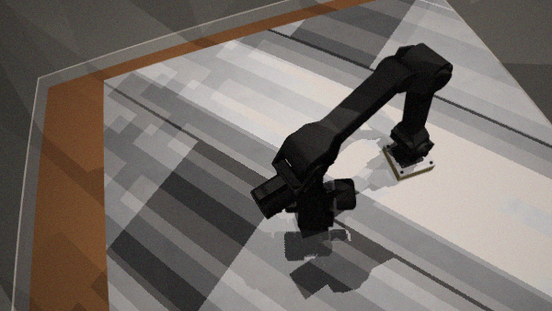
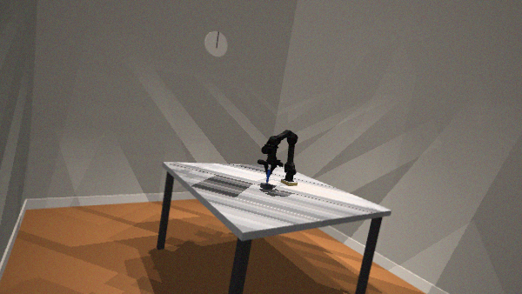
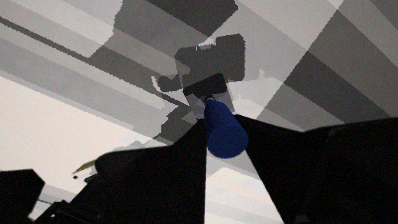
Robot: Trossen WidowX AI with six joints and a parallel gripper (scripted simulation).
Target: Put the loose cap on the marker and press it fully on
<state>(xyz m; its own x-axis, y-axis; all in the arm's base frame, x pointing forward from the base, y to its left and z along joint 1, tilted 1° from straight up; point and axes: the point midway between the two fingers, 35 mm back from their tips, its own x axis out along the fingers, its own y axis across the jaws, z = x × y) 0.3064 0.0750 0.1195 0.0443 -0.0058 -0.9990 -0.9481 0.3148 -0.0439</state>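
Note:
My gripper [image 3: 218, 121] [image 1: 316, 220] [image 2: 271, 168] is shut on the blue cap [image 3: 225, 135], which points straight down. Right below the cap's far end stands the dark holder block [image 3: 206, 86] [image 2: 267, 186]. The marker is almost wholly hidden behind the cap in the wrist view. In the exterior view a thin blue line [image 2: 268, 176] runs from the fingers down to the block; cap and marker look in line there. I cannot tell how far the cap sits on the marker. In the top view the wrist hides the cap, marker and block.
The arm's base stands on a tan plate [image 1: 410, 174] [image 2: 289, 183] to the right of the block. The striped grey table [image 1: 460, 216] [image 2: 244, 217] ends in an edge at the left, with an orange floor [image 1: 69, 184] below.

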